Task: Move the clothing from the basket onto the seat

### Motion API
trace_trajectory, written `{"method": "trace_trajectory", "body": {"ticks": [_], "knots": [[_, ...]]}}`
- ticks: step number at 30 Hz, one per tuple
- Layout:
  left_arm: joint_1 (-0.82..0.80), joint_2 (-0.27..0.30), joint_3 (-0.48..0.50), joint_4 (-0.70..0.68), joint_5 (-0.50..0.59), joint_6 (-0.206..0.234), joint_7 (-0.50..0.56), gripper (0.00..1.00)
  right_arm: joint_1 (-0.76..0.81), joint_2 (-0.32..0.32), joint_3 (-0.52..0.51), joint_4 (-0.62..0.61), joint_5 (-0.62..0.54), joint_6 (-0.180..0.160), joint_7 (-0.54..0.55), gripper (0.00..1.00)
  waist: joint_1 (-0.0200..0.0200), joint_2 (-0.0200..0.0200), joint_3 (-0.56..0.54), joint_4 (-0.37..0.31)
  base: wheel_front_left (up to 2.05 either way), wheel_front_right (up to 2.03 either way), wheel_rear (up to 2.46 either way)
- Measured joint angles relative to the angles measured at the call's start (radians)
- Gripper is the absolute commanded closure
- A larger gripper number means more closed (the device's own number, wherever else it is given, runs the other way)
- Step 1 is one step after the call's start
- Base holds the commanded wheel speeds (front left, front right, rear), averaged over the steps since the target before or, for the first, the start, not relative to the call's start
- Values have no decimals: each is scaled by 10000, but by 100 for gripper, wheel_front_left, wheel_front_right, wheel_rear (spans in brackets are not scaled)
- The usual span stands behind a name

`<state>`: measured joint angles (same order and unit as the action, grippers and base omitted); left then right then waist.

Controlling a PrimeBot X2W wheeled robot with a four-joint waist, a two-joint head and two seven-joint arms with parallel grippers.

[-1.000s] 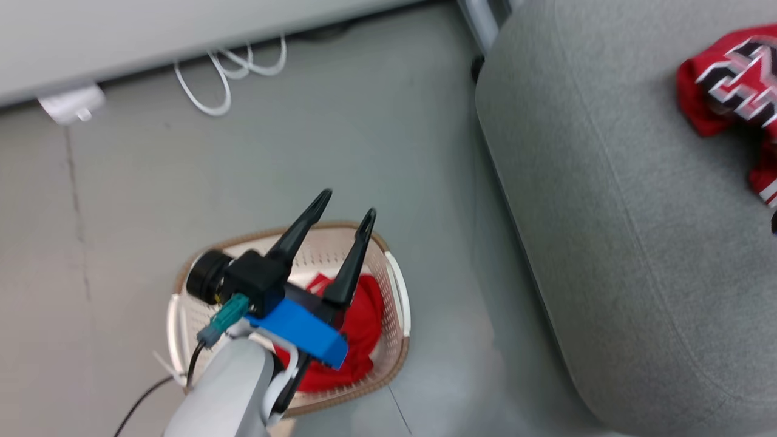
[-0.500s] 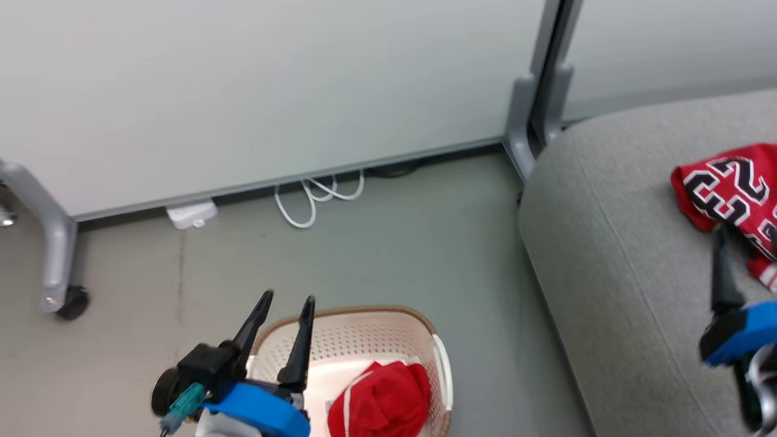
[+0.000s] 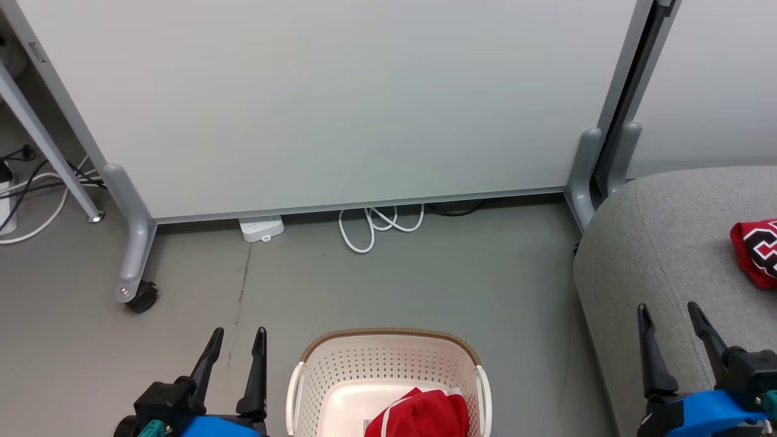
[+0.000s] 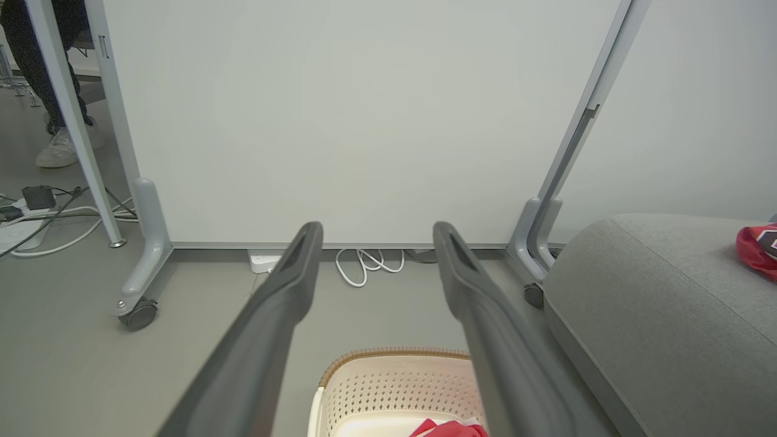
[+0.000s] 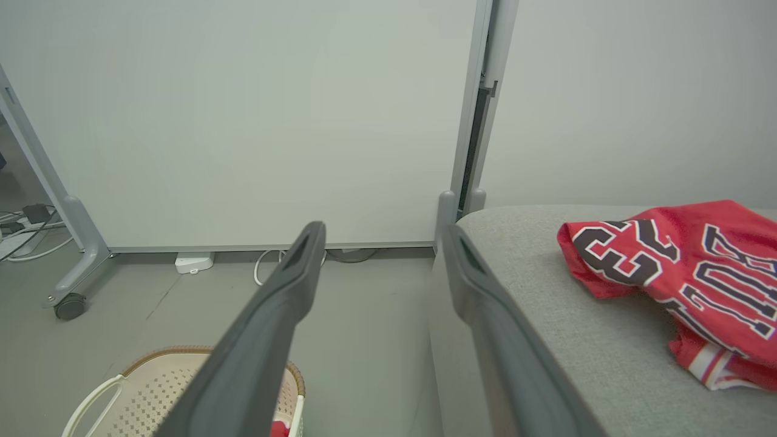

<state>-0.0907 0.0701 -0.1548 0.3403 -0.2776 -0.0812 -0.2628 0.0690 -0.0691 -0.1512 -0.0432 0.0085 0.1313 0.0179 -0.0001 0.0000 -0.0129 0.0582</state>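
A cream perforated basket (image 3: 340,376) with a brown rim stands on the floor at the bottom centre, with a crumpled red garment (image 3: 425,416) inside it. A red jersey (image 5: 680,273) with black-and-white numerals lies on the grey seat (image 3: 655,243) at the right. My left gripper (image 3: 238,332) is open and empty, left of the basket. My right gripper (image 3: 666,308) is open and empty over the seat's near edge, short of the jersey (image 3: 756,252). The left wrist view shows the basket (image 4: 394,382) below the fingers and the seat (image 4: 655,303) at its right.
A white partition panel (image 3: 340,103) on grey legs with a castor (image 3: 141,297) stands behind the basket. A white cable coil (image 3: 376,224) and a power strip (image 3: 261,228) lie at its foot. More cables (image 3: 30,194) lie at the far left. A person's shoe (image 4: 57,149) shows beyond the panel.
The head camera has tilted up, bringing the partition into view. My left gripper has moved from over the basket to its left side. My right gripper has come into view by the seat.
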Motion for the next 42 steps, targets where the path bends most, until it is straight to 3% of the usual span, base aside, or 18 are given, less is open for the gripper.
{"method": "trace_trajectory", "body": {"ticks": [9,28,42], "knots": [[86,-65,322,-73,267,-146,0,0,382,155,90,-180,-84,0,-19,0,2,0,-68,205,0,0,0],[82,-171,311,35,591,-334,0,0,267,167,332,-102,-8,-2,-178,0,1,0,173,-64,0,0,0],[-1916,-205,-412,616,817,-422,-2,0,-2168,173,1003,-495,4,-2,-617,0,4,0,2938,-959,0,0,0]]}}
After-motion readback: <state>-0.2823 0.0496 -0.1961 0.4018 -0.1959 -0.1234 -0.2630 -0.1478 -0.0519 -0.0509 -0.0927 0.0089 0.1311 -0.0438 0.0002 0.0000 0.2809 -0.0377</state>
